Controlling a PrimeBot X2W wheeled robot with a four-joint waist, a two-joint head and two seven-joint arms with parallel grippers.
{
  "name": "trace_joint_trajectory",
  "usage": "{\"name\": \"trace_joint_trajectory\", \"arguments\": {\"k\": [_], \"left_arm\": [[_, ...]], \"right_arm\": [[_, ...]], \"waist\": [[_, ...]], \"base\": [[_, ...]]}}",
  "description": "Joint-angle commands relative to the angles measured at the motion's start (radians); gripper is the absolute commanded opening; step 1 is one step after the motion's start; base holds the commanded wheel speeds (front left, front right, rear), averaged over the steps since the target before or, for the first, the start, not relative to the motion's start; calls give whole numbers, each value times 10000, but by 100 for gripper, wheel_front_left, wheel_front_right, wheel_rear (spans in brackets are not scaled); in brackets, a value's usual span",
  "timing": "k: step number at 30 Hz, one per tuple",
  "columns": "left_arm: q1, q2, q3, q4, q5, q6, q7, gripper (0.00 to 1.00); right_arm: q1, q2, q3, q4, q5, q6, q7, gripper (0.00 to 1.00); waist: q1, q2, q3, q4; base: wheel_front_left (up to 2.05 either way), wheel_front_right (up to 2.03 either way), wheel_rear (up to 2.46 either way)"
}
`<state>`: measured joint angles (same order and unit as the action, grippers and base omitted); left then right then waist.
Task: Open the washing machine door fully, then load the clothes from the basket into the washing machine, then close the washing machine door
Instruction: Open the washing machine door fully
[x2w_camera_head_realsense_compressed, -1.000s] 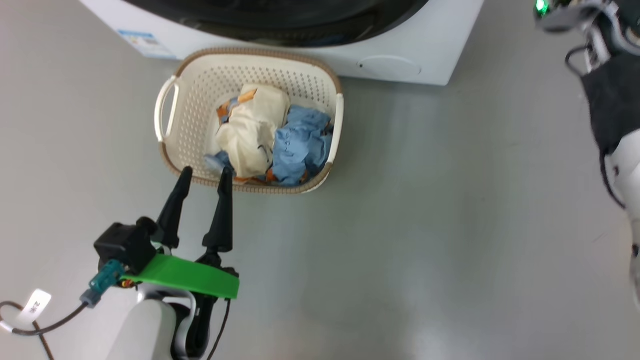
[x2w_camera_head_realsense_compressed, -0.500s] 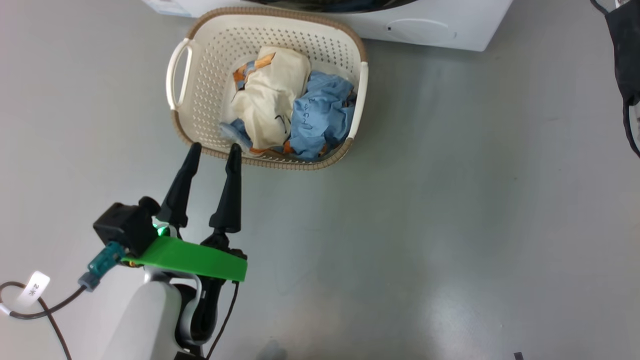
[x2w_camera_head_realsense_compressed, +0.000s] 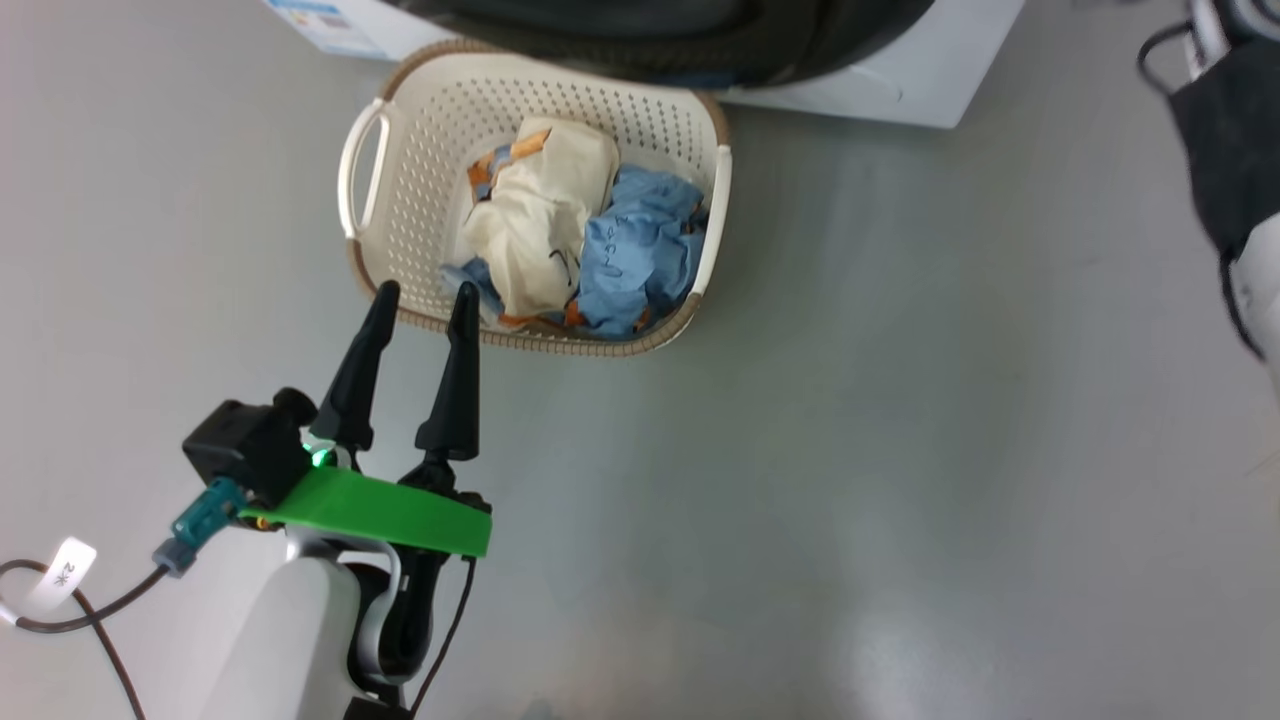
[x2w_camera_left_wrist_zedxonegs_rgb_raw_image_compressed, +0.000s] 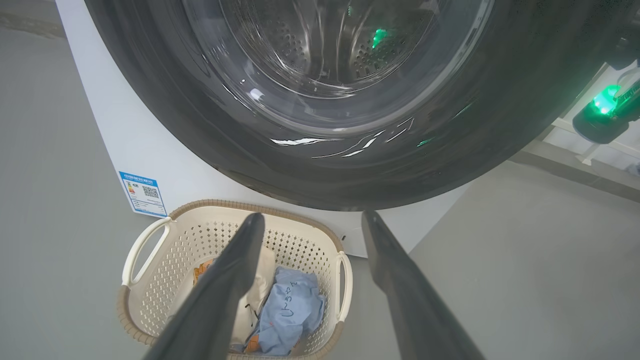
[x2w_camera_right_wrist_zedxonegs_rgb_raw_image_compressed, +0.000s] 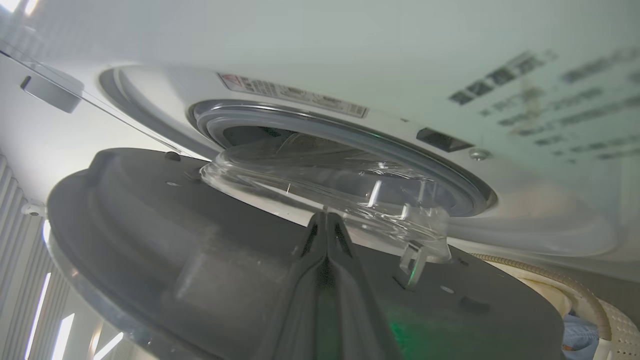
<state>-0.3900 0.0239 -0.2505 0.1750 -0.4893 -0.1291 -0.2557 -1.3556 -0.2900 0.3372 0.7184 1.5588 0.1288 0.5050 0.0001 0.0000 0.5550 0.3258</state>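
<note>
The cream basket (x2w_camera_head_realsense_compressed: 400, 150) stands on the floor in front of the white washing machine (x2w_camera_head_realsense_compressed: 900, 80), holding the clothes: a cream garment (x2w_camera_head_realsense_compressed: 545, 215) and a light blue one (x2w_camera_head_realsense_compressed: 635, 260). My left gripper (x2w_camera_head_realsense_compressed: 425, 292) is open and empty, its tips just over the basket's near rim; its wrist view looks past both fingers (x2w_camera_left_wrist_zedxonegs_rgb_raw_image_compressed: 235, 270) at the basket (x2w_camera_left_wrist_zedxonegs_rgb_raw_image_compressed: 150, 300) and the washing machine door (x2w_camera_left_wrist_zedxonegs_rgb_raw_image_compressed: 200, 130). My right gripper (x2w_camera_right_wrist_zedxonegs_rgb_raw_image_compressed: 325, 216) is shut on nothing, its tips against the inner face of the partly open door (x2w_camera_right_wrist_zedxonegs_rgb_raw_image_compressed: 150, 235), beside the glass bowl (x2w_camera_right_wrist_zedxonegs_rgb_raw_image_compressed: 320, 180).
The door's black rim (x2w_camera_head_realsense_compressed: 650, 40) overhangs the basket's far edge. Grey floor (x2w_camera_head_realsense_compressed: 850, 450) spreads to the right of the basket. My right arm's dark sleeve (x2w_camera_head_realsense_compressed: 1225, 140) hangs at the far right. A blue label (x2w_camera_left_wrist_zedxonegs_rgb_raw_image_compressed: 143, 192) sits on the machine's lower left front.
The head camera has shifted. The door's black rim now reaches out over the basket's far edge. My left gripper stays open at the basket's near rim.
</note>
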Motion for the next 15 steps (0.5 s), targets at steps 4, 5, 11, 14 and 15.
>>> {"name": "trace_joint_trajectory", "arguments": {"k": [4,5,11,14,15], "left_arm": [[259,264,447,-80,218,-16,-61,100],[305,264,467,-68,251,-16,-61,100],[560,264,585,20,447,-16,-61,100],[639,264,602,36,488,-16,-61,100],[720,264,629,39,519,-16,-61,100]], "right_arm": [[872,637,470,-716,-43,19,393,0],[998,654,505,-780,-25,19,425,0],[1719,772,708,-1129,79,19,626,0],[1964,813,768,-1251,125,19,702,0],[2199,857,840,-1369,156,19,783,0]], "waist": [[0,0,-516,-203],[0,0,-593,-227],[0,0,-1032,-342],[0,0,-1169,-362],[0,0,-1305,-387]], "base": [[0,0,0],[0,0,0],[0,0,0],[0,0,0],[0,0,0]]}}
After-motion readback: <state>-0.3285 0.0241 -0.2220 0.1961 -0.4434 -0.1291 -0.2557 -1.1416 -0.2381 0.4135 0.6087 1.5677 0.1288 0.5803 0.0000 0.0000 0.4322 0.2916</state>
